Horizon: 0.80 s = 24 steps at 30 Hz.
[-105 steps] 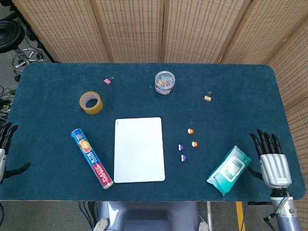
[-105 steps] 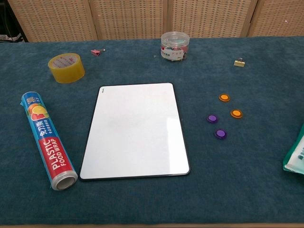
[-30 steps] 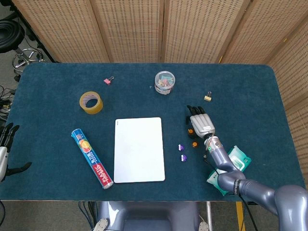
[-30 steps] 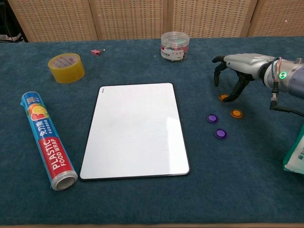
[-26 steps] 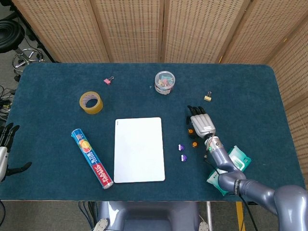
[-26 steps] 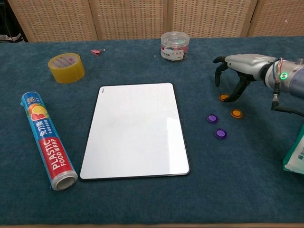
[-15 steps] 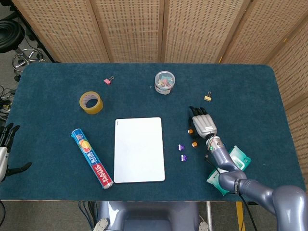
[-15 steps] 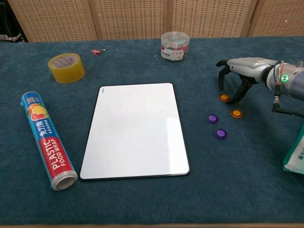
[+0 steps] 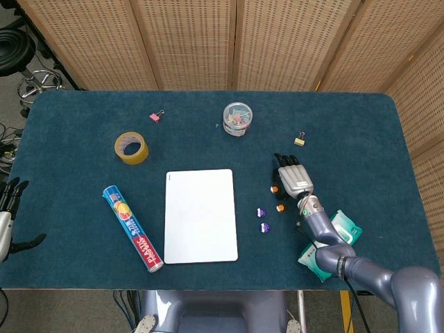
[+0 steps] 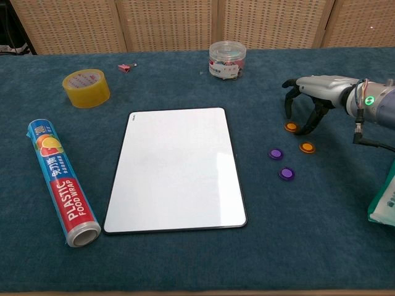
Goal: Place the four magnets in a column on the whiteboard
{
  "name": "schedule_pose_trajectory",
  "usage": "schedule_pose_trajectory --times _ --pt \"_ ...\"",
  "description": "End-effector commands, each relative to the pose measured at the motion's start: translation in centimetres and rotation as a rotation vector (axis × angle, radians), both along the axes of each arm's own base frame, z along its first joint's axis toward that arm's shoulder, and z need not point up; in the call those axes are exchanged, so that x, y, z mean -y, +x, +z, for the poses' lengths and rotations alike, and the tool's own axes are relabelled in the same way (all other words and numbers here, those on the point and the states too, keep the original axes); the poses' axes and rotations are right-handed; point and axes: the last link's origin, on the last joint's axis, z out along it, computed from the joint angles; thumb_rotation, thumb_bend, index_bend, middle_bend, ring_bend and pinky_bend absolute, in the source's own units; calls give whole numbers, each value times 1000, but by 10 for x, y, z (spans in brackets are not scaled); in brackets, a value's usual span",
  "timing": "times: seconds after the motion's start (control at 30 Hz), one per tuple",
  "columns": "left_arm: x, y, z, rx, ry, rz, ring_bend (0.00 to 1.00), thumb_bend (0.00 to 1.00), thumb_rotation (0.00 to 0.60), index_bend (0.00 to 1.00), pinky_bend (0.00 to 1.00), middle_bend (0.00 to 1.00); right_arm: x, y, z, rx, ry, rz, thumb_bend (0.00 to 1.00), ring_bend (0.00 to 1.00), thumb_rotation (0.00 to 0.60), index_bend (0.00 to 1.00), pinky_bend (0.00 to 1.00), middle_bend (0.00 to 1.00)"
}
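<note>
- The desk [image 9: 83, 152] carried everything on its dark blue cover.
- The whiteboard [image 9: 200, 215] lay flat near the middle of the front edge, its face bare.
- The wrap roll [image 9: 132, 227] lay slanted toward the front-left corner, just left of the whiteboard.
- The wipes pack [image 9: 333, 243] sat near the front edge on the right, partly under the right arm.
- The right hand [image 9: 292, 177] hung over the magnets, fingers [image 10: 289, 103] apart and curled downward, holding nothing — in the chest view its tips stood either side of the far orange magnet [image 10: 291, 127], contact unclear.
- The left hand [image 9: 7, 211] stayed off the desk's left edge, fingers spread and empty.
- The tape [image 9: 131, 147] sat toward the back-left; the jar [image 9: 238, 118] stood near the middle of the back edge.
- The other three magnets — one orange magnet [image 10: 307, 147] and two purple magnets [image 10: 275, 153] [image 10: 286, 174] — lay right of the whiteboard, none on it.
</note>
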Motion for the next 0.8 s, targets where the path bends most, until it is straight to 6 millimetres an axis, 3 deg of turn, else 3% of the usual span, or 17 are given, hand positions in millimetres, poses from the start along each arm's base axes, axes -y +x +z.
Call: schedule_pose_trajectory --times 0.03,0.27,0.8 --pt "0 0 0 0 1 -1 0 0 600 0 0 0 1 -1 -1 -5 8 -12 265 0 600 446 0 0" --pt "0 0 1 2 2 -2 0 0 600 0 0 0 2 -2 -1 -10 20 -27 339 0 600 469 0 0" --pt "1 1 1 6 0 -6 0 0 600 0 0 0 -2 13 3 43 4 4 353 0 600 526 0 0"
